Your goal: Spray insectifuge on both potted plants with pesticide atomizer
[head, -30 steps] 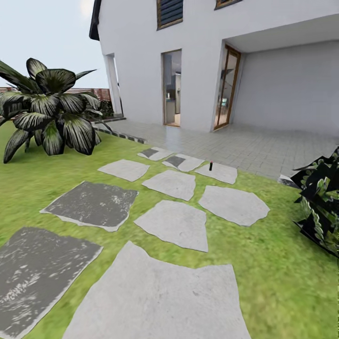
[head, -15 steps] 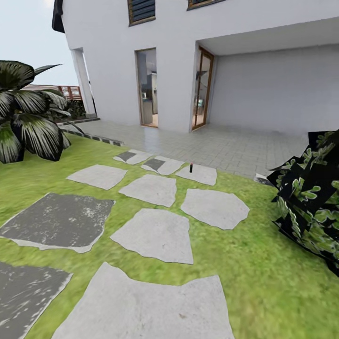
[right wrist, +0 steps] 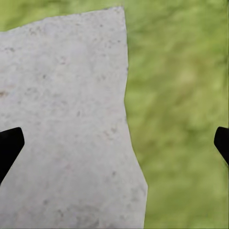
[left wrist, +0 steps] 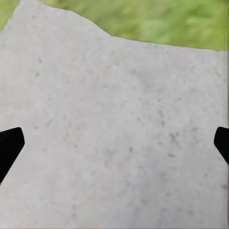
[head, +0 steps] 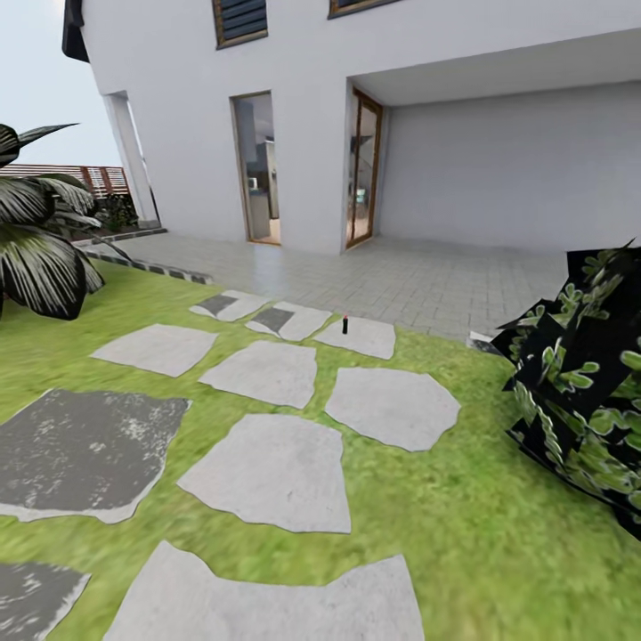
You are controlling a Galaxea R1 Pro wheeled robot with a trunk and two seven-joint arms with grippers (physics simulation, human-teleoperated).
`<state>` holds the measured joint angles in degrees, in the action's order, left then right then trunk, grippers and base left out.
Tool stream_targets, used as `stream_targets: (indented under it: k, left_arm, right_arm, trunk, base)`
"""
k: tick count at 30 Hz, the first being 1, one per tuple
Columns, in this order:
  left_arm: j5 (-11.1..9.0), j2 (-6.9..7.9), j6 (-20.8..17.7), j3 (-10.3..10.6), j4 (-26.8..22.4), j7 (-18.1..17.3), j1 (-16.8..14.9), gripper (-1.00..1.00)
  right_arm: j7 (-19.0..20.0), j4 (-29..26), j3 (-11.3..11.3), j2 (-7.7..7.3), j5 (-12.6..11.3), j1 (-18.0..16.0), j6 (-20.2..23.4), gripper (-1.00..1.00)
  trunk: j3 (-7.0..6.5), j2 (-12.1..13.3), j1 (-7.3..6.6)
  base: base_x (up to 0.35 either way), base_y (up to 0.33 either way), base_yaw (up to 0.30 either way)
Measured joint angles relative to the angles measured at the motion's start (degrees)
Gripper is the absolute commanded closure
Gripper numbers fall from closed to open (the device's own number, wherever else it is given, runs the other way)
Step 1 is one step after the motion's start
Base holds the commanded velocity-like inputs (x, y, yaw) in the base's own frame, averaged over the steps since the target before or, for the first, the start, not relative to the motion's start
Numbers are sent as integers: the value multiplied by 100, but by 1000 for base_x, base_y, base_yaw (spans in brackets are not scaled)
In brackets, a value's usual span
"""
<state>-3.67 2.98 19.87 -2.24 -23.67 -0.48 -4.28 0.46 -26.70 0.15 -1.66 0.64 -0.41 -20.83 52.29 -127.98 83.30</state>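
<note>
While standing upright on a far pale stepping stone (head: 361, 338), looks very small in the head view: pesticide atomizer (head: 344, 324), slim and dark with a red top. Sits close to the edge where the lawn (head: 499, 534) meets the grey paved terrace (head: 427, 285) before the white house (head: 303, 133). Well apart from both arms. Between camera and bottle, more flat stones in the grass, some pale, some dark grey. At the left edge, a broad-leaved plant (head: 40, 249) with a wooden fence (head: 85, 176) behind; at the right edge, a dark leafy bush (head: 588, 383).

Left end effector (left wrist: 114, 145): black fingertips (left wrist: 9, 148) wide apart, nothing between them, above a pale stone slab (left wrist: 109, 119). Right end effector (right wrist: 114, 145): also spread wide and holding nothing, above the border of a slab (right wrist: 62, 119) and grass.
</note>
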Motion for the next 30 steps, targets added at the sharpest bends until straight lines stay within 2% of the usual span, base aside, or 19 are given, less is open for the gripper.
stream_targets:
  k: [30]
  left_arm:
    - [0,0,0,-1,-1,0,0,-100]
  right_arm:
    - [-5,6,9,0,4,0,0,-100]
  trunk:
    - [0,0,0]
  base:
    - [339,-67,0]
